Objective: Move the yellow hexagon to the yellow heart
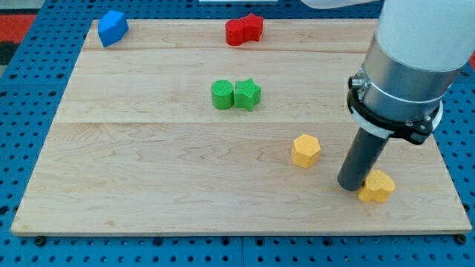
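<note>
The yellow hexagon lies on the wooden board toward the view's lower right. The yellow heart lies further right and lower, near the board's bottom right corner. My tip stands between them, right against the heart's left side and partly covering it. The hexagon is a short way up and to the left of my tip, apart from it.
A green cylinder and a green star touch each other at mid-board. A red cylinder and a red star sit together at the top. A blue block lies at the top left corner. The board's bottom edge is near.
</note>
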Tool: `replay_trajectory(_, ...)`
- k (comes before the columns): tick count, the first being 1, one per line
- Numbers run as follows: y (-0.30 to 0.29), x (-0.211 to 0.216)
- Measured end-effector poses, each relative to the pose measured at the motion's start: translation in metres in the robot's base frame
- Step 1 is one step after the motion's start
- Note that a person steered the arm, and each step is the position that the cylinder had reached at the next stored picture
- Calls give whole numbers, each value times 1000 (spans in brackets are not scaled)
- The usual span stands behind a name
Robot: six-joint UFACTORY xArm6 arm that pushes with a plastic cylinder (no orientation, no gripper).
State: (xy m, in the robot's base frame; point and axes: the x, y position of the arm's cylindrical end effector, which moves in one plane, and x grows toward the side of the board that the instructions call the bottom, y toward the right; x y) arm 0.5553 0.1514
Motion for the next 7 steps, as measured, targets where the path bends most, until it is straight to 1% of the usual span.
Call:
replay_trajectory(1, 22, 1)
replay_trajectory(2, 27, 1)
replay_trajectory(3, 18, -22)
replay_trajectory(4, -13, -71)
replay_trajectory(5, -61, -89)
replay_trajectory(6, -104, -87)
replay_trajectory(7, -77, -71)
